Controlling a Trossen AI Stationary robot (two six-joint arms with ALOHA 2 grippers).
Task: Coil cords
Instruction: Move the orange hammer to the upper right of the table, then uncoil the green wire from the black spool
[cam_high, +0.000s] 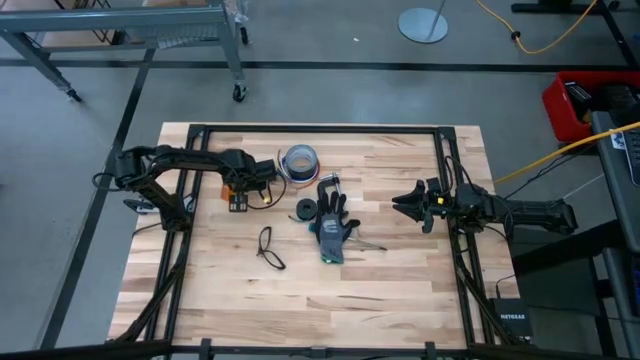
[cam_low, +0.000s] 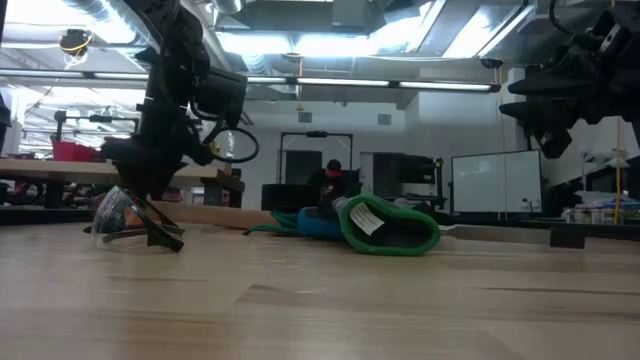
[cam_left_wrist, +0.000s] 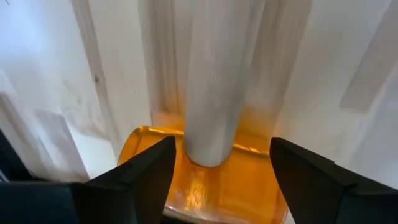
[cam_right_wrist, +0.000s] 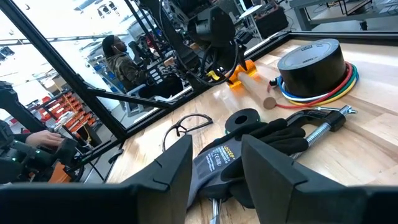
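Observation:
A pair of dark-framed safety glasses lies flat on the wooden table, left of centre; it also shows in the right wrist view (cam_right_wrist: 186, 124). A small round black disc (cam_high: 304, 210) lies flat beside the glove, also in the right wrist view (cam_right_wrist: 244, 118). My left gripper (cam_left_wrist: 217, 180) is open and low over a wooden-handled tool with an orange base (cam_left_wrist: 205, 186), at the table's far left (cam_high: 245, 192). My right gripper (cam_high: 405, 205) is open and empty, raised right of the glove. My left gripper's open fingers (cam_left_wrist: 143, 180) stand on either side of the tool's wooden handle (cam_left_wrist: 214, 93), at its orange end, coming from above. I cannot tell whether they touch the orange base. The tool lies on the table.
A black-and-blue work glove (cam_high: 332, 232) with a green cuff (cam_low: 385, 225) lies mid-table. A blue-grey tape roll (cam_high: 299, 160) on coloured rings sits at the far side. A metal clamp (cam_high: 328, 185) lies between the roll and the glove. A black frame (cam_high: 445, 150) borders the table.

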